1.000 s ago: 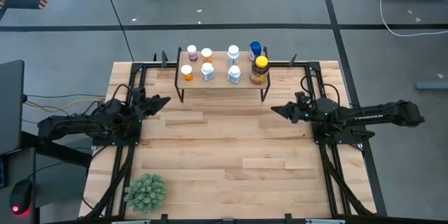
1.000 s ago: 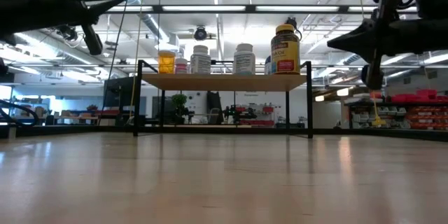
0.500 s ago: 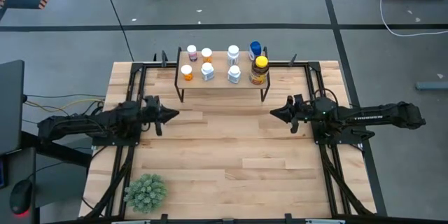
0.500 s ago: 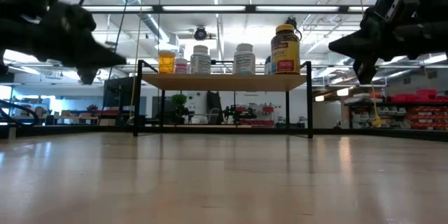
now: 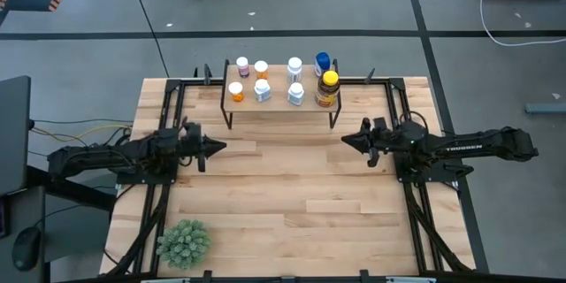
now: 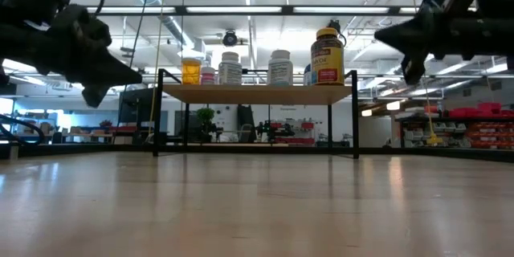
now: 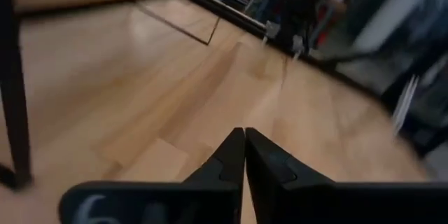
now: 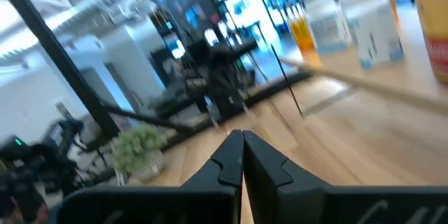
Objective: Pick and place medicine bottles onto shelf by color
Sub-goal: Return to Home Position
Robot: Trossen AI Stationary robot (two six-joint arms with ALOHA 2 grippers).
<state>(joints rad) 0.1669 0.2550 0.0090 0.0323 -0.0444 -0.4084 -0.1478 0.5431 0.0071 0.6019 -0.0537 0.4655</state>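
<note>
1. One light-wood table (image 5: pixel 283 186) of joined planks stands on a grey floor (image 5: pixel 354 0) crossed by dark lines.
2. Behind the shelf (image 5: pixel 277 82), the low view looks into a large hall with rows of ceiling strip lights (image 6: pixel 249 10) and red racks (image 6: pixel 482 132) off to one side.
3. The shelf is a small pale board on thin black legs. It sits at the table's far edge, about midway across.
4. Eight bottles stand upright on the shelf in roughly two rows.
5. At the shelf's left end are a pinkish bottle (image 5: pixel 242 65) and two orange bottles (image 5: pixel 236 91) with white caps.
6. Toward the shelf's middle are three white bottles (image 5: pixel 295 94).
7. At the shelf's right end stands a larger amber bottle (image 5: pixel 327 89) with a yellow cap. It is the tallest on the shelf in the low view. A blue bottle (image 5: pixel 322 59) is just behind it, at the back edge.
8. A green spiky plant (image 5: pixel 184 241) sits well apart from the shelf, at the table's near left corner.
9. The left gripper (image 5: pixel 217 146) hangs above the table in front of the shelf's left end, apart from it. Its jaws are pressed together and hold nothing.
10. The right gripper (image 5: pixel 345 141) hangs in front of the shelf's right end, also apart from it. Its jaws are closed and empty too.
</note>
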